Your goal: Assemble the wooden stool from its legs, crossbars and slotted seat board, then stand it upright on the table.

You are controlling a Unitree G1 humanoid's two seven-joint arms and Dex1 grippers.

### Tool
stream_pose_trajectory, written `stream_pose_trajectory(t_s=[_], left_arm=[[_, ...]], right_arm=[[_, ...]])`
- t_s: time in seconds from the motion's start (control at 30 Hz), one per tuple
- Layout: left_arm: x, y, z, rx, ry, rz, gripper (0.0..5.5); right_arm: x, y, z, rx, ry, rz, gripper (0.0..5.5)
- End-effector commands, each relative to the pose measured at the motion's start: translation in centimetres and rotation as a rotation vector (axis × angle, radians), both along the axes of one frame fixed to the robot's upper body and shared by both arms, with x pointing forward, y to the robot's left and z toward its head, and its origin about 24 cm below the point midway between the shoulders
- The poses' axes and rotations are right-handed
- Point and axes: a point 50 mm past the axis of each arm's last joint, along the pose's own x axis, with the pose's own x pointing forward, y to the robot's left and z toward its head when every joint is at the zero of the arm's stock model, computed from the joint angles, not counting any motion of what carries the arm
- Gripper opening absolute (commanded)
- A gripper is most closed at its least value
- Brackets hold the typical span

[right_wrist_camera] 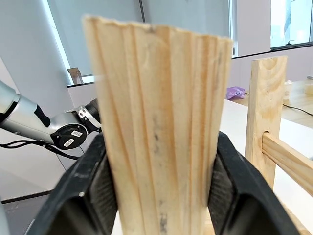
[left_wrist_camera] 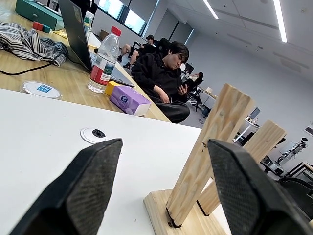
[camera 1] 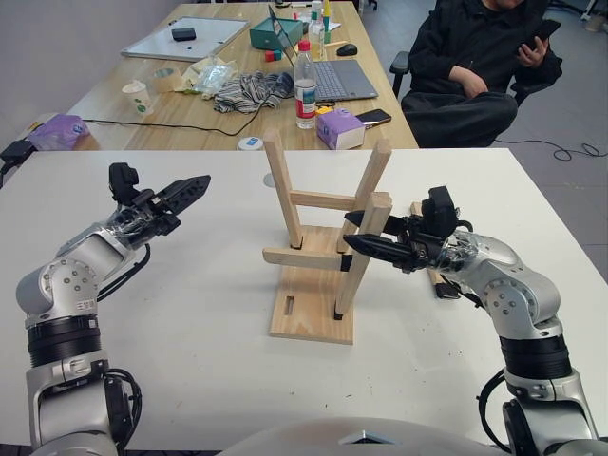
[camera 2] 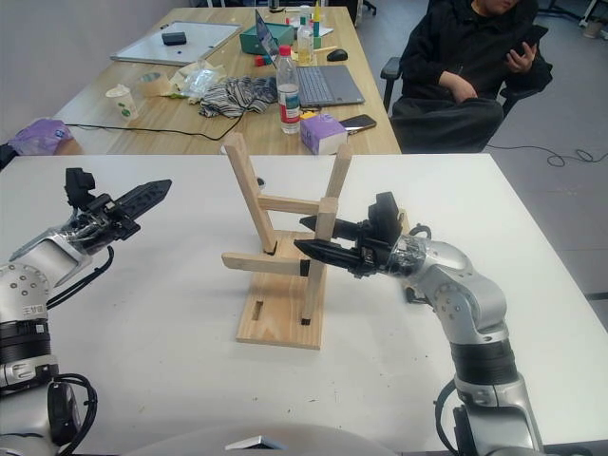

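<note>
This is an open-plan office. Beyond the jaws of the left gripper (camera 1: pixel 199 186), a long wooden desk (camera 1: pixel 190 104) carries a laptop (camera 1: pixel 328 71), a water bottle (camera 1: pixel 305 85) and a whiteboard (camera 1: pixel 185 43). High above them, strip lights (left_wrist_camera: pixel 281 19) line the ceiling.

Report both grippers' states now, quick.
Left gripper: open, empty.
Right gripper: closed on a stool leg.

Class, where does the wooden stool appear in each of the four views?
Left eye view: wooden stool, centre, legs up.
Right eye view: wooden stool, left of centre.
Left wrist view: wooden stool, lower right.
Right wrist view: wooden stool, one leg across the middle.
Shared landmark: purple tissue box on the desk behind.
</note>
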Motion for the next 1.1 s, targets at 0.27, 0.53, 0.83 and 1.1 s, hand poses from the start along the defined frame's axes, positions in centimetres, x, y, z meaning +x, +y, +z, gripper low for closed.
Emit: stream_pose_trajectory(t_s=[0.27,0.53,0.83,1.1], left_arm=[[-0.3,-0.6,0.2,-0.009,-0.017,0.002,3.18],[-1.0,-1.4,-0.9,-0.055,-0.024,0.043,3.18],[-1.6,-1.9,-1.5,-0.117,-0.052,0.102,3.18],[-1.7,-1.6,-1.8,-0.122,-0.051,0.144,3.18]], right_arm=[[-2.4,-2.5,-4.1,-0.374,0.025,0.103,2.06],[-2.4,-2.7,-8.3,-0.761,0.225,0.08,2.06],[0.3,-3.0,-4.5,-0.768,0.1,-0.03,3.32],[5.8,-3.6,5.2,-0.12,-0.074,-0.625,2.39]])
